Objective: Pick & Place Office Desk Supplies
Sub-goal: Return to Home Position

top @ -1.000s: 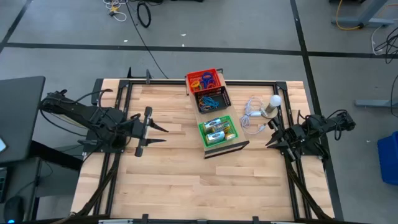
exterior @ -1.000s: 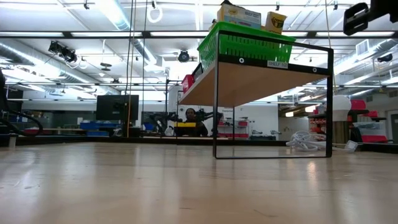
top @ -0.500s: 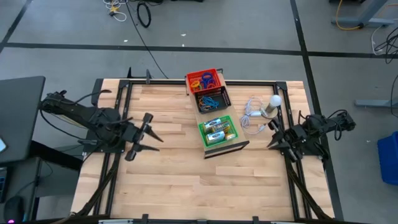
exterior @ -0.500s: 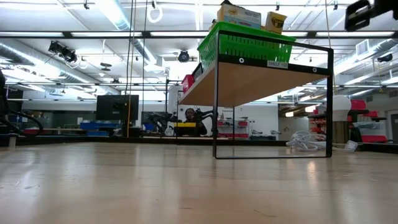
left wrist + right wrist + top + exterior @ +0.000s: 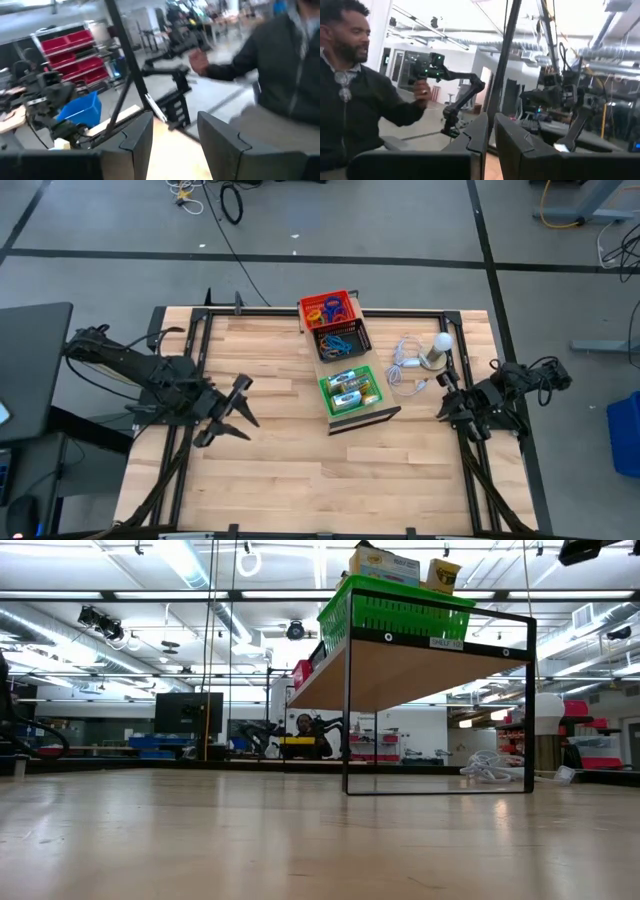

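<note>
1. Worktop [image 5: 280, 470]: I see no loose supplies left on it.
2. Shelf [image 5: 392, 411], from far edge toward middle, carries red basket [image 5: 303, 313], black basket [image 5: 318, 343], green basket [image 5: 324, 392], supplies inside.
3. Left hand [image 5: 238, 402], left edge, fingers apart; right hand [image 5: 445, 402], right edge, fingers together; only homing remains, I judge.

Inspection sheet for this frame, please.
Surface: wooden table, shelf at centre.
Job's things: red basket, black basket and green basket in a row on the shelf; crayon boxes in the green one.
Clutter: white bulb right of the shelf.
Tools: left tool open, empty, over the table's left; right tool shut, empty, at its right edge.
Cables: coiled white cable by the bulb; loose cables on the floor.
Surroundings: person in dark jacket nearby.
</note>
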